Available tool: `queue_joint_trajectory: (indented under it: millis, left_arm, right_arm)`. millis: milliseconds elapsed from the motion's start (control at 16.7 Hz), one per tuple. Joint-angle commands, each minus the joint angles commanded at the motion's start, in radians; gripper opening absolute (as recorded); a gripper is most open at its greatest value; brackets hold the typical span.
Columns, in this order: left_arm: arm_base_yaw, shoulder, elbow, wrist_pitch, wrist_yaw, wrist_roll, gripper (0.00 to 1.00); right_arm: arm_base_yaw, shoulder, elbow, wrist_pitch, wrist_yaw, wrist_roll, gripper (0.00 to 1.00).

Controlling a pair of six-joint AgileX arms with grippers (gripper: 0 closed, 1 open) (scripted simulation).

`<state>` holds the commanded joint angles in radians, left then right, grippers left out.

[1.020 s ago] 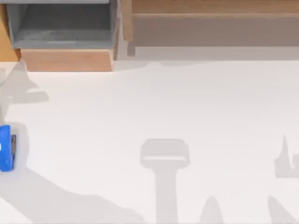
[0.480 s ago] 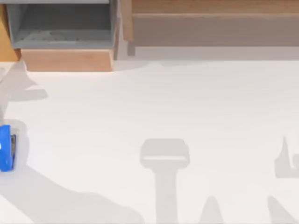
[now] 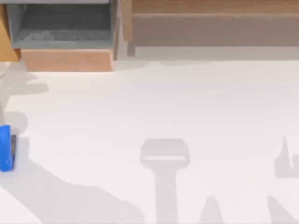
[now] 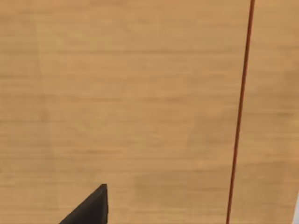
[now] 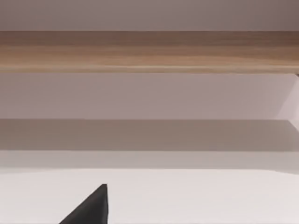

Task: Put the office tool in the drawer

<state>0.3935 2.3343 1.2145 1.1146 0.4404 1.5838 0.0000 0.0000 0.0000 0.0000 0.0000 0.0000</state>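
In each wrist view a black tip of my left end effector (image 4: 88, 207) and right end effector (image 5: 88, 207) shows; how far either is open I cannot tell. The blue office tool (image 3: 5, 148) lies at the white desk's (image 3: 187, 102) left edge, well apart from the grey-lined drawer (image 3: 65, 59) with its light-wood front, beside a wooden shelf (image 3: 210, 23).

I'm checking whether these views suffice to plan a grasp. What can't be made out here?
- Office tool: top view, cut off by the picture's left edge; its full outline is unknown.
- Drawer: top view, its back is cut off by the upper edge.
- Left end effector: left wrist view, one dark tip shows against wood; open or shut is unclear.
- Right end effector: right wrist view, likewise one tip, facing the shelf.
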Motion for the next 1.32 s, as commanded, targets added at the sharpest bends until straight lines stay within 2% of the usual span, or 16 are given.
queue_joint_trajectory:
  millis: [780,1320]
  left_arm:
    - [0.000,0.000,0.000,0.000,0.000,0.000,0.02]
    - [0.004,0.009,-0.001,-0.009,0.000,-0.005,0.00]
  right_arm:
    - [0.000,0.000,0.000,0.000,0.000,0.000,1.00]
    - [0.000,0.000,0.000,0.000,0.000,0.000,1.00]
